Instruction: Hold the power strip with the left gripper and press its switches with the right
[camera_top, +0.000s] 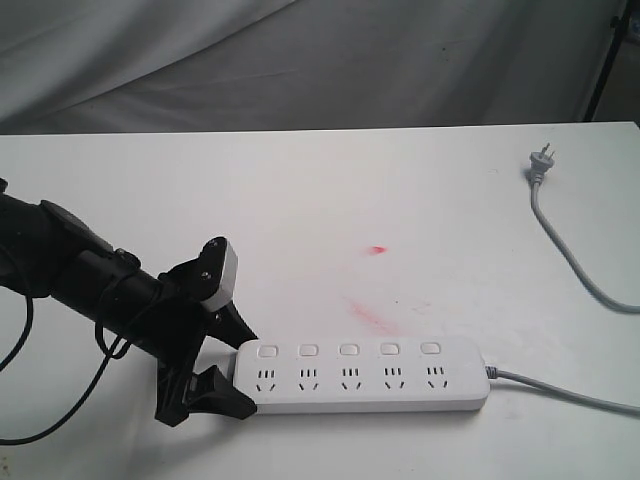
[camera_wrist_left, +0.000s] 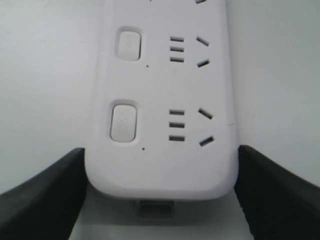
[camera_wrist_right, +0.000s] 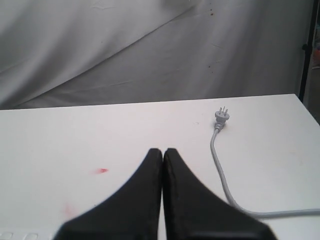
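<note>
The white power strip (camera_top: 360, 380) lies lengthwise near the table's front edge, its five switches (camera_top: 348, 349) in a row above the sockets. My left gripper (camera_top: 243, 375) straddles the strip's left end, one black finger against each long side. The left wrist view shows that rounded end (camera_wrist_left: 160, 170) pinched between the fingers (camera_wrist_left: 45, 195), with two switches (camera_wrist_left: 123, 121) visible. My right gripper (camera_wrist_right: 163, 151) is shut with nothing in it, above the table and out of the exterior view. A sliver of the strip (camera_wrist_right: 20, 234) shows in a corner of the right wrist view.
The grey cord (camera_top: 560, 392) leaves the strip's right end and runs off the table's right side. The grey plug (camera_top: 540, 160) lies at the back right, also in the right wrist view (camera_wrist_right: 221, 116). Red smears (camera_top: 370, 315) mark the tabletop. Grey cloth hangs behind.
</note>
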